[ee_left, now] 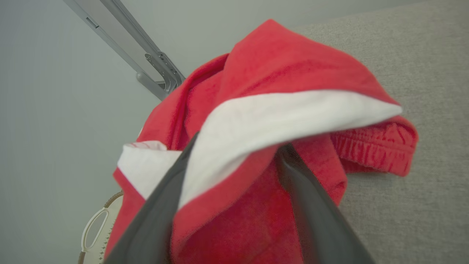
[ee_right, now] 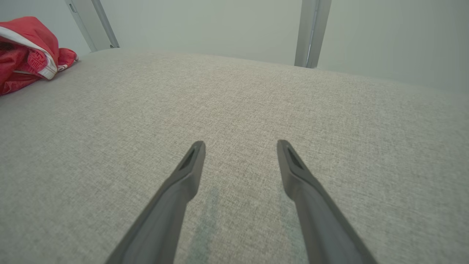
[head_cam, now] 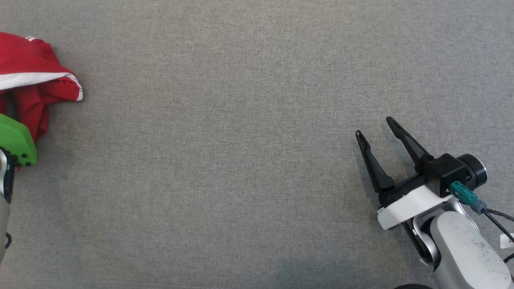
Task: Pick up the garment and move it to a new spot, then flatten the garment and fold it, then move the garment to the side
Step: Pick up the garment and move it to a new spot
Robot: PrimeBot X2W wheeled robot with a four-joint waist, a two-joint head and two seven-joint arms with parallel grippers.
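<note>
Grey woven surface [head_cam: 241, 180], crumpled red garment [head_cam: 36, 84] with white trim at upper left of head view, cut off by the edge, left gripper [ee_left: 240, 146] spread wide into the cloth, tips buried, can't tell any real hold, right gripper [head_cam: 374, 127] wide open, empty, lower right

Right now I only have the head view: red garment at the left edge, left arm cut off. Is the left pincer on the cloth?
Observer: In the left wrist view, the left pincer has its fingers spread, with the red garment bunched between them and draped over them.
Operator: Anything beyond the table there?
Observer: A pale basket-like thing with a handle slot sits below the edge of the table, partly hidden by the cloth.
Operator: What sort of garment?
Observer: A gathered elastic waistband shows, so probably shorts.
</note>
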